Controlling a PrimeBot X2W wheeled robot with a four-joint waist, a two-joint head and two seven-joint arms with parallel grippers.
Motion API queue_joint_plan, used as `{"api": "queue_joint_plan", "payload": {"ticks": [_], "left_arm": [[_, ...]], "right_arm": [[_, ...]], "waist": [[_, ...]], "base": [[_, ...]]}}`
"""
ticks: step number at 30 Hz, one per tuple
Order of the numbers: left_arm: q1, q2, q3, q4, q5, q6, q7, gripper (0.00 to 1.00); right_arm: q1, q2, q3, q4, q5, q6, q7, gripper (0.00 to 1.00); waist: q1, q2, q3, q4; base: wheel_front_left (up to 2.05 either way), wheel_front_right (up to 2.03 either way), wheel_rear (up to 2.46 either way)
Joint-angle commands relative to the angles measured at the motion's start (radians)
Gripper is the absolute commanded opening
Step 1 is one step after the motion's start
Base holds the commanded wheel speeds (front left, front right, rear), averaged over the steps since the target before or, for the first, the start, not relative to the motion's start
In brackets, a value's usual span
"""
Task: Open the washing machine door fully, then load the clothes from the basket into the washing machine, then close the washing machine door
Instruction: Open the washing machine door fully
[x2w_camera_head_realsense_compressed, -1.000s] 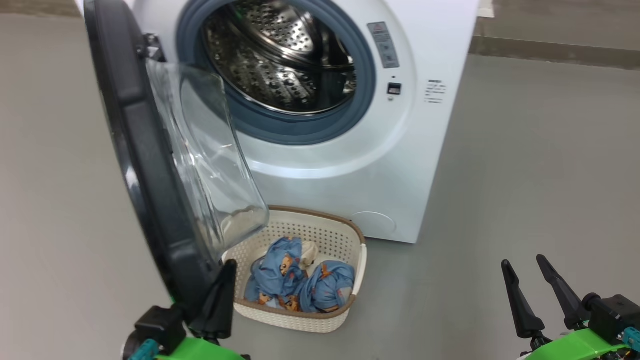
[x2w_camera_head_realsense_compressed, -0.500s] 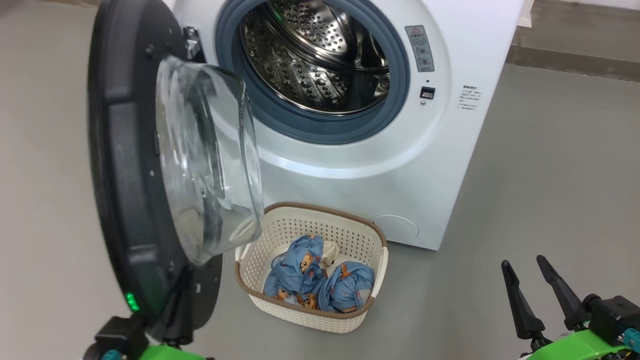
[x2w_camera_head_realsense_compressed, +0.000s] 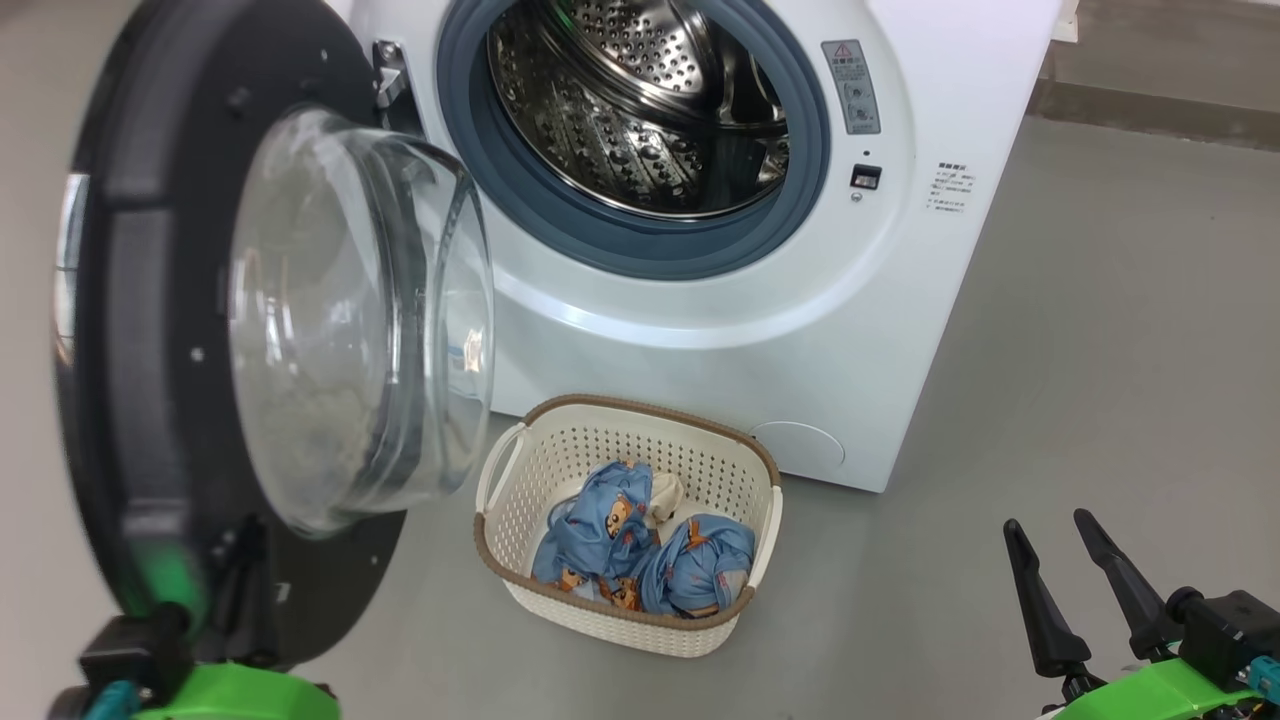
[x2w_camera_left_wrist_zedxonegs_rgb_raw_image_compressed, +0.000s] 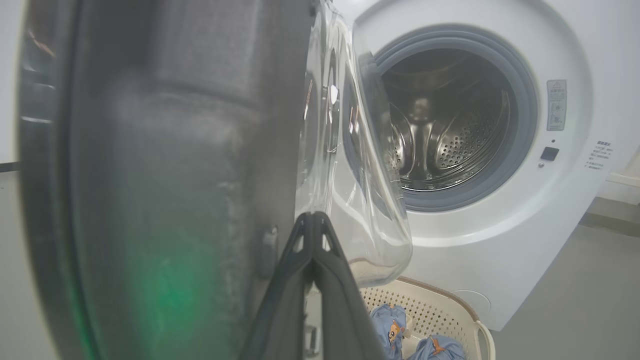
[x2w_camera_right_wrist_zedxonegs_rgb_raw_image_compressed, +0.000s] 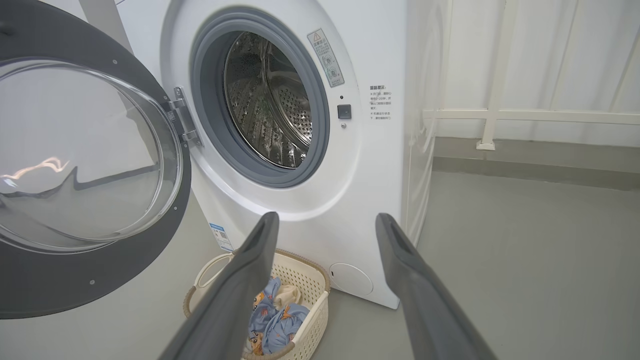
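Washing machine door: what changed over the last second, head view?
The washing machine door swung further open, leftward and away from the washing machine, so its glass bowl faces the camera more squarely. The left claw, fingers shut, sits at the door's lower inner side. The camera shifted too. Unchanged: the right claw is open and idle, and the clothes are in the basket.
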Motion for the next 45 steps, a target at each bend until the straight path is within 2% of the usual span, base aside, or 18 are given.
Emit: {"api": "queue_joint_plan", "payload": {"ticks": [1, 19, 45], "left_arm": [[-0.057, 0.048, 0.065, -0.002, -0.012, 0.019, -0.003, 0.0], [-0.194, 0.147, 0.218, 0.145, -0.016, 0.047, -0.016, 0.0], [-0.412, 0.244, 0.492, 0.365, 0.094, 0.009, -0.017, 0.0]], "right_arm": [[-0.006, -0.024, 0.015, -0.027, -0.019, 0.006, -0.012, 1.0], [-0.05, -0.067, 0.02, -0.045, -0.013, 0.006, -0.012, 1.0], [-0.129, -0.135, 0.037, -0.066, -0.001, 0.006, -0.012, 1.0]], "waist": [[0.0, 0.0, 0.005, 0.001], [0.0, 0.0, 0.106, -0.001], [0.0, 0.0, 0.254, -0.028]], "base": [[0.0, 0.0, 0.0], [0.0, 0.0, 0.0], [0.0, 0.0, 0.0]]}}
